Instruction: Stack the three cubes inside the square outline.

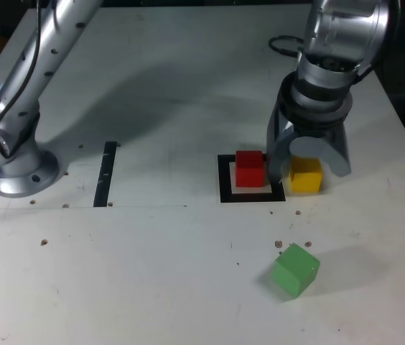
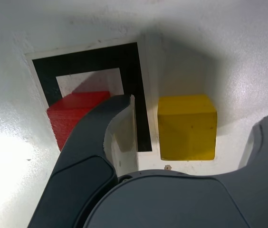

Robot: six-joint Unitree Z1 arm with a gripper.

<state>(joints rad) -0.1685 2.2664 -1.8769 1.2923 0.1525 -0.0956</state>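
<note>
your arm's gripper [image 1: 304, 167] hangs low over the white desk [image 1: 188, 273], its 2 dark fingers [image 2: 100, 128] spread apart and straddling the yellow cube [image 1: 306, 175]. in the wrist view the yellow cube [image 2: 187, 126] sits in the gap between them, with bare desk showing on both of its sides, so nothing is clamped. one finger stands over the black border of the square outline [image 1: 225, 180], between the yellow cube and the red cube [image 1: 249, 169].

taking the square outline [image 2: 89, 59] as your landmark: the red cube [image 2: 74, 114] rests inside it, on the white centre, slightly towards the side away from the yellow cube. the yellow cube stands just outside the outline, close beside its edge on the exterior view's right, flat on the desk. the green cube [image 1: 295, 269] lies well apart from the outline, nearer the camera in the exterior view and a little to that view's right, turned at an angle to the frame's edges. a narrow black strip [image 1: 105, 172] lies on the desk to the exterior view's left of the outline, and the arm's silver base [image 1: 12, 169] stands beyond the strip, further left. no cube is stacked on another.
</note>
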